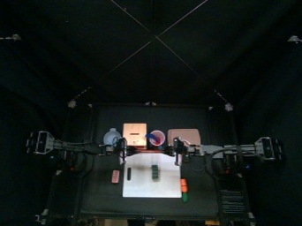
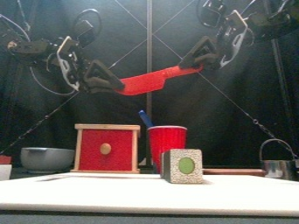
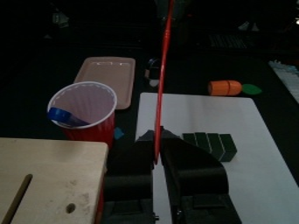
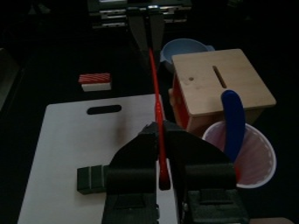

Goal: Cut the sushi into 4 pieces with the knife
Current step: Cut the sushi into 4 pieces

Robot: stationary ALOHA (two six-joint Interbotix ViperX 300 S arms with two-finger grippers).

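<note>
One red toy knife (image 2: 158, 79) and one blue toy knife (image 4: 232, 109), so two knives; one red cup (image 2: 167, 144); one pale wooden box (image 2: 107, 149) with a single red drawer front; one blue-grey bowl (image 2: 47, 158); one flat pink tray (image 3: 111, 70); one white cutting board (image 3: 251, 122); one dark green sushi roll (image 2: 181, 165), its blocks joined and too small to count apart; one round metal pot (image 2: 277, 166); one orange toy (image 3: 225, 87) with a green end and one red and white toy (image 4: 96, 80), so two other toy foods.
</note>
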